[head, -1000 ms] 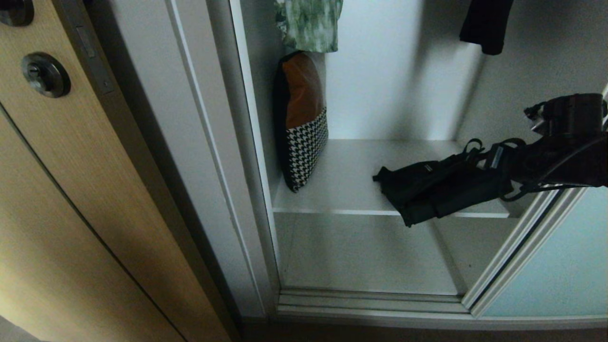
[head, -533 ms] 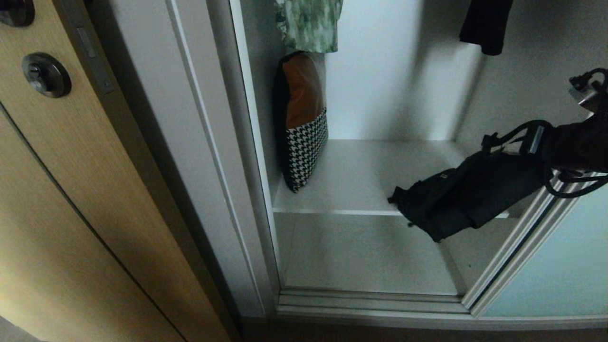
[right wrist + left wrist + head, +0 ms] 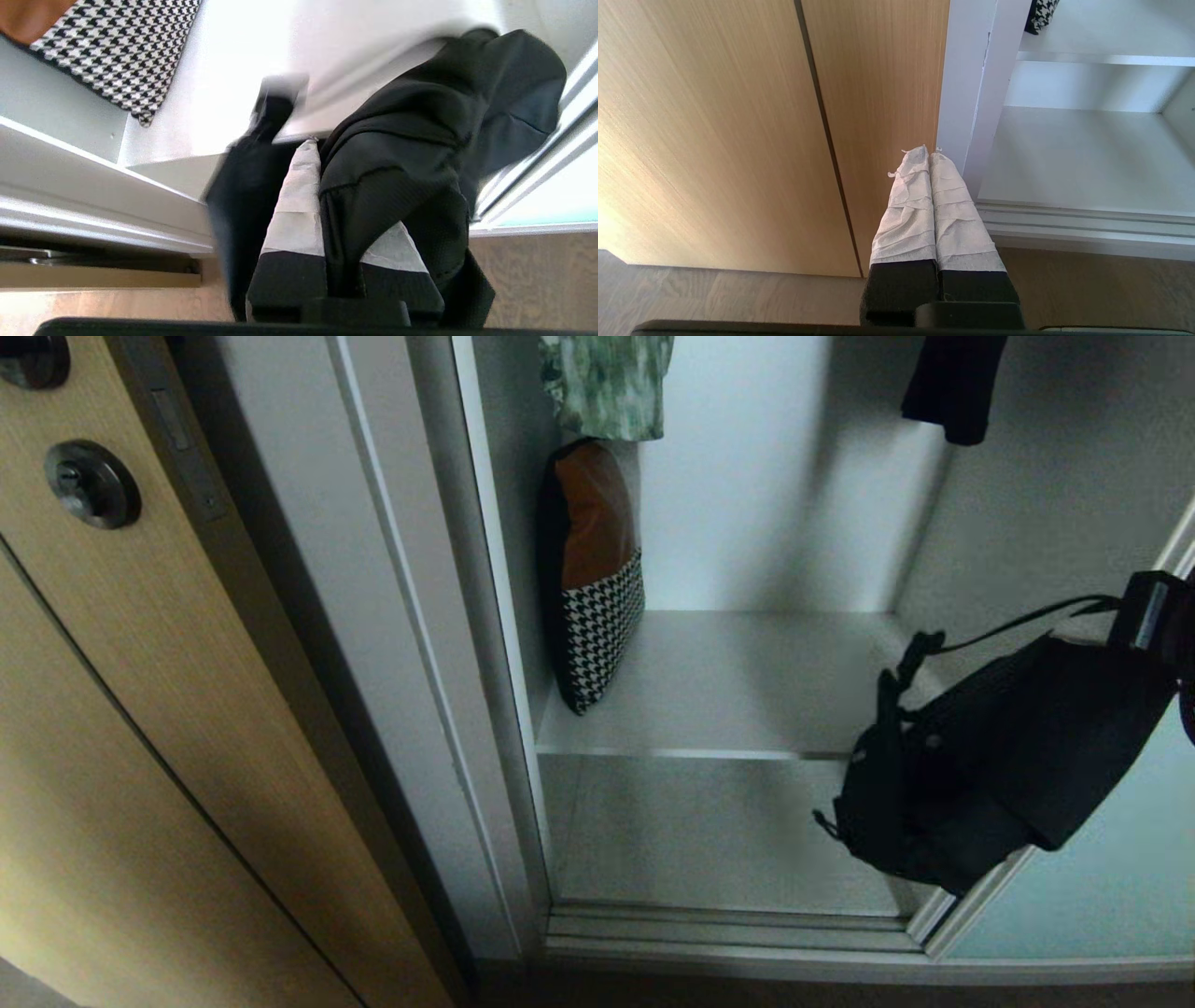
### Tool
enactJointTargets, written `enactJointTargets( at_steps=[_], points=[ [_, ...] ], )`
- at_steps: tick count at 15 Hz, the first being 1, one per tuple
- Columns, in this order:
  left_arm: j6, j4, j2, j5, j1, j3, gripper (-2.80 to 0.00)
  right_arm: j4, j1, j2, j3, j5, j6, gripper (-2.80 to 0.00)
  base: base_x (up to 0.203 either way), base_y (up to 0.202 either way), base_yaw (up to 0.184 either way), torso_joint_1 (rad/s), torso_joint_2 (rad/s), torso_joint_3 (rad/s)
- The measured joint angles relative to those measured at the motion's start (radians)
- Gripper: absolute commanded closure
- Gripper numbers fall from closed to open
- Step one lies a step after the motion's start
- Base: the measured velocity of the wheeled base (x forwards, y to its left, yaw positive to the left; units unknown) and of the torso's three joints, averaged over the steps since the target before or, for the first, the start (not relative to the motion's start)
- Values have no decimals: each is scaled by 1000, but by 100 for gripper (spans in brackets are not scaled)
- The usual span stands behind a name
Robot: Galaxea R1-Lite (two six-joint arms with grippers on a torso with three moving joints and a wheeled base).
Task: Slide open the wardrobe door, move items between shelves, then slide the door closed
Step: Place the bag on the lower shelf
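My right gripper [image 3: 327, 154] is shut on the black fabric bag [image 3: 999, 756], whose cloth is pinched between the taped fingers [image 3: 299, 205]. The bag hangs free at the right, off the upper shelf [image 3: 728, 672] and in front of the lower shelf [image 3: 719, 840]. A thin strap trails from it. The houndstooth cloth piece [image 3: 602, 625], with a brown top, stands upright against the left wall on the upper shelf. The sliding wardrobe door [image 3: 1102, 887] is slid aside at the right. My left gripper [image 3: 929, 151] is parked, shut and empty, by the wooden door.
A light wood door with a dark lock [image 3: 91, 483] fills the left. A green patterned garment [image 3: 607, 383] and a black garment [image 3: 952, 383] hang above the upper shelf. The door tracks [image 3: 728, 929] run along the wardrobe's bottom edge, above the wooden floor [image 3: 714, 294].
My right gripper has drawn back to the right and out of the wardrobe, lifting the black bag off the upper shelf. The bag has swung down and now hangs lower.
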Motion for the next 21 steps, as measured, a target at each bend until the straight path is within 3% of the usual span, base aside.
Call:
enactJointTargets(
  at_steps=[7,11,21],
  points=[
    [0,0,0,0,0,0,0,65,-10,-126,58,-1,-8,0,0,0,0,0,0,0],
    [0,0,0,0,0,0,0,71,-13,-213,179,-3,-54,0,0,0,0,0,0,0],
    [0,0,0,0,0,0,0,135,-15,-489,416,-35,-60,0,0,0,0,0,0,0]
  ],
)
